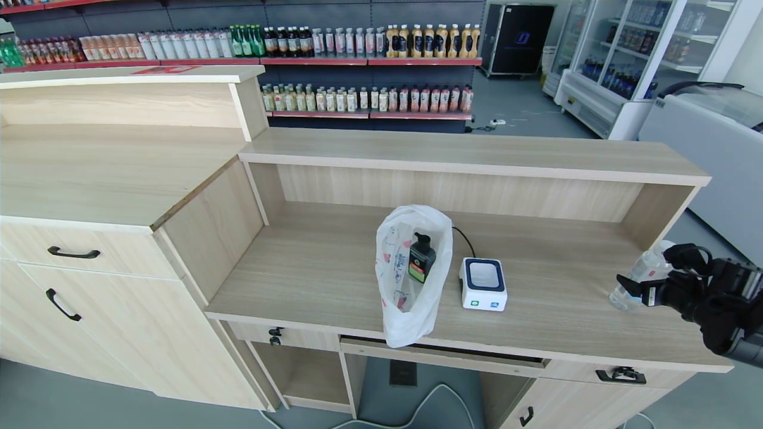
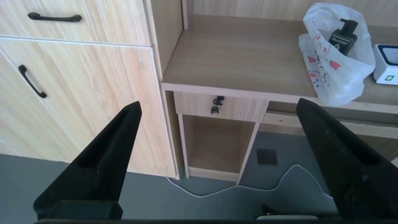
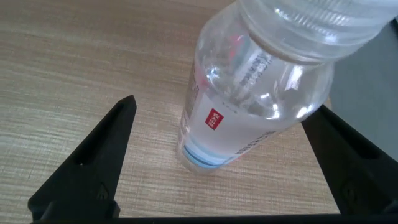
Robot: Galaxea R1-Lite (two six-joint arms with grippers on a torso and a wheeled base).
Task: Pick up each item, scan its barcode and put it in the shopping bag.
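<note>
Pump bottle [image 1: 421, 257] lower body veiled by shopping bag [image 1: 390, 280]. Clear bottle [image 3: 249, 106] cap cropped at frame edge. Scanner [image 2: 387, 65] clipped in left wrist view.

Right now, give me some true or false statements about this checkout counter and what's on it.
1. The black pump bottle sits inside the white plastic shopping bag. True.
2. The clear plastic bottle lies on its side. False: it stands upright on the wooden counter.
3. The white scanner box stands beside the bag. True.
4. The right gripper has its jaws shut on the clear bottle. False: they are open, with the bottle between them.
5. The left gripper holds a bottle in its jaws. False: they are open and empty.
</note>
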